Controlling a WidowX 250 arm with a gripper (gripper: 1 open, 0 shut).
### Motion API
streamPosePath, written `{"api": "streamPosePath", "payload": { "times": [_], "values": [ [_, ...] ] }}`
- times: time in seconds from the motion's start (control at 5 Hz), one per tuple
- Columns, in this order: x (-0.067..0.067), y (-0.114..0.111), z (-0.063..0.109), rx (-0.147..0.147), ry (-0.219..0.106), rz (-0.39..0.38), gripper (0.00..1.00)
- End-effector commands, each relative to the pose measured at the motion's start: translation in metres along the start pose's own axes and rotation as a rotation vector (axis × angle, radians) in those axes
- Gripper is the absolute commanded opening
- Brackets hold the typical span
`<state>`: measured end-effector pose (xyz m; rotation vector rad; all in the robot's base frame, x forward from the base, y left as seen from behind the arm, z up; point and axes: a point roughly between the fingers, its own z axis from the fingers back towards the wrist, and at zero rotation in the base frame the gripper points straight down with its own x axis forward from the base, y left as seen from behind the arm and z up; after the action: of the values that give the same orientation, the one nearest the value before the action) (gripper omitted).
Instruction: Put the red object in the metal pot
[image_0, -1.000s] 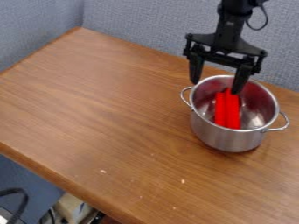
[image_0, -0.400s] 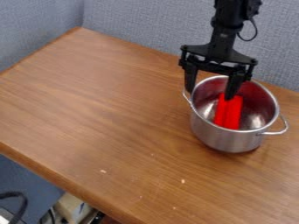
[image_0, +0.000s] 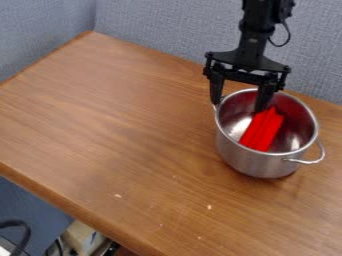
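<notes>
Camera view, from above and to one side: brown wood-grain bench (image_0: 120, 120) filling most of the picture, grey-blue wall panel (image_0: 160, 20) behind it. Round shiny stainless-steel pot (image_0: 302, 158) with straight sides and small loop handles, standing upright near the bench's right edge, no lid on it. Bright red elongated plastic block (image_0: 263, 127) lying inside the pot, tilted, one end low on the pot floor and the other leaning up toward the inner wall. Black robot hand (image_0: 245, 88) pointing straight down over the pot's far-left rim, fingers spread wide with nothing pinched between them. One finger (image_0: 271, 97) reaching down inside the pot just beside the red block; whether touching it, cannot tell. Other finger (image_0: 215, 88) outside the rim, over the bench. Dark cables (image_0: 16, 236) showing below the bench's front edge at bottom left.
</notes>
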<state>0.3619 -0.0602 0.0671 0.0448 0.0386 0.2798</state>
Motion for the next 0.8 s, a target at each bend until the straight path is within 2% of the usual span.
{"api": "streamPosePath", "payload": {
  "times": [0.0, 0.2, 0.4, 0.6],
  "values": [
    [0.011, 0.001, 0.011, -0.028, -0.045, 0.033, 1.0],
    [0.014, 0.002, 0.006, -0.029, -0.043, 0.052, 1.0],
    [0.014, -0.002, 0.001, -0.025, -0.047, 0.02, 1.0],
    [0.022, 0.007, 0.001, -0.02, -0.049, 0.01, 1.0]
  ]
}}
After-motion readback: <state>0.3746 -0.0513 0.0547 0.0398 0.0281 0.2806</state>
